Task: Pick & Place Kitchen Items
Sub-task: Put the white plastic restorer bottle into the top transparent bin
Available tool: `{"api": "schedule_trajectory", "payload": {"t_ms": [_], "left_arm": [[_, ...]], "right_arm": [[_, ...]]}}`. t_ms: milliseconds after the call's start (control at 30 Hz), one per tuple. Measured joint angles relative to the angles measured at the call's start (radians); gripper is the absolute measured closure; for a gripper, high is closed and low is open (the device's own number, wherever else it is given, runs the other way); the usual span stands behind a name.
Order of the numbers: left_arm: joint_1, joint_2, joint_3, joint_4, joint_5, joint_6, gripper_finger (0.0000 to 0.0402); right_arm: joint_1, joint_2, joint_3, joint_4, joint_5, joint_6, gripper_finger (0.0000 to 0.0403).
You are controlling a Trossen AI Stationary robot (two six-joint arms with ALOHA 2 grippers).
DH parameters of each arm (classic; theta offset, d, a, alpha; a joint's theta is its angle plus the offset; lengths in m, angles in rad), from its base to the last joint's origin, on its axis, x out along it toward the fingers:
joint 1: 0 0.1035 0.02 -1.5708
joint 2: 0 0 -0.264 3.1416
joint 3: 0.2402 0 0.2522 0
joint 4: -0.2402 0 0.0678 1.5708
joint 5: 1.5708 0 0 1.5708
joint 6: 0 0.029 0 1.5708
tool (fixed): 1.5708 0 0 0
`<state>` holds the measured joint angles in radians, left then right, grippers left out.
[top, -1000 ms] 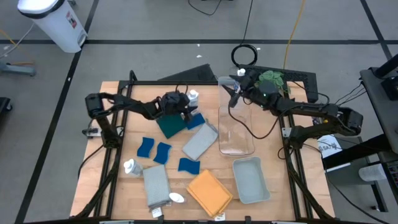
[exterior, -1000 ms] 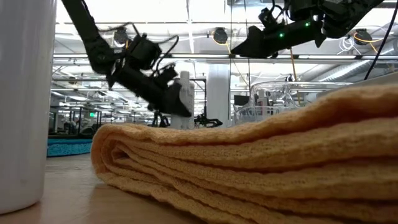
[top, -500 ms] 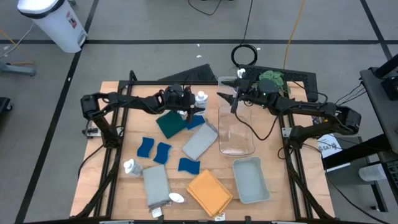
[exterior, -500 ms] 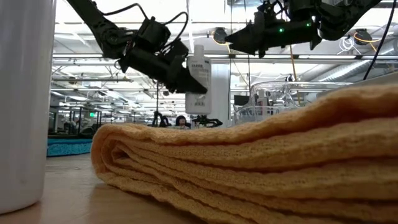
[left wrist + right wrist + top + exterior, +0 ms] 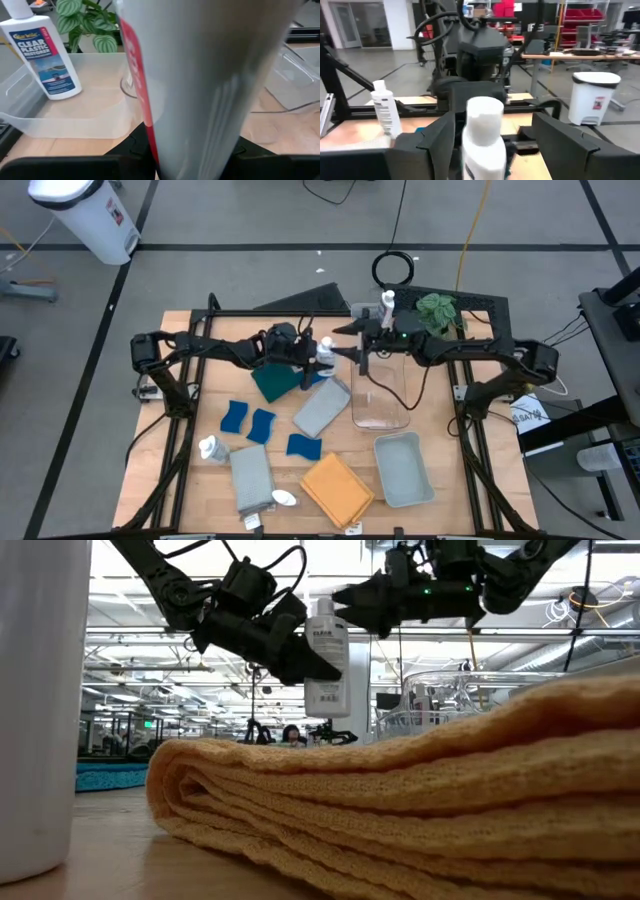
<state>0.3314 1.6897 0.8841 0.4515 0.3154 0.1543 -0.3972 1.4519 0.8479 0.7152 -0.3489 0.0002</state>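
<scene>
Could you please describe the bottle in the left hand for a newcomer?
Find the clear plastic bin on the table's right half. Beside it, toward the left arm, the left hand holds a white bottle in the air, the open right hand at its cap. The bottle standing in the bin is unheld.

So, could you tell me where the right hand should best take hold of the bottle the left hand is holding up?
By the cap and neck, coming in level from the right arm's side. The bottle is upright and the left hand clamps its body, so only the top is free. The open right hand flanks the cap.
</scene>
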Motion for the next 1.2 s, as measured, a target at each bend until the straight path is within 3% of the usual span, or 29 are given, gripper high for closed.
{"api": "schedule_trajectory", "payload": {"t_ms": [400,800,967,1033,1200], "left_arm": [[-0.006,0.0,0.0,-0.019,0.001,-0.007,0.0283],[-0.007,0.0,0.0,-0.022,-0.002,-0.022,0.0283],[-0.02,0.0,0.0,-0.02,-0.025,0.005,0.0282],[-0.035,0.0,0.0,-0.014,-0.075,-0.009,0.025],[-0.073,-0.001,0.001,-0.008,-0.261,-0.061,0.0117]], "right_arm": [[0.026,0.084,0.074,-0.023,-0.047,-0.011,0.0178],[0.025,0.084,0.074,-0.049,-0.049,-0.039,0.0311],[0.026,0.083,0.074,-0.049,-0.051,-0.086,0.032],[0.026,0.083,0.074,-0.049,-0.058,-0.112,0.032],[0.023,0.06,0.071,-0.082,-0.043,-0.13,0.032]]}}
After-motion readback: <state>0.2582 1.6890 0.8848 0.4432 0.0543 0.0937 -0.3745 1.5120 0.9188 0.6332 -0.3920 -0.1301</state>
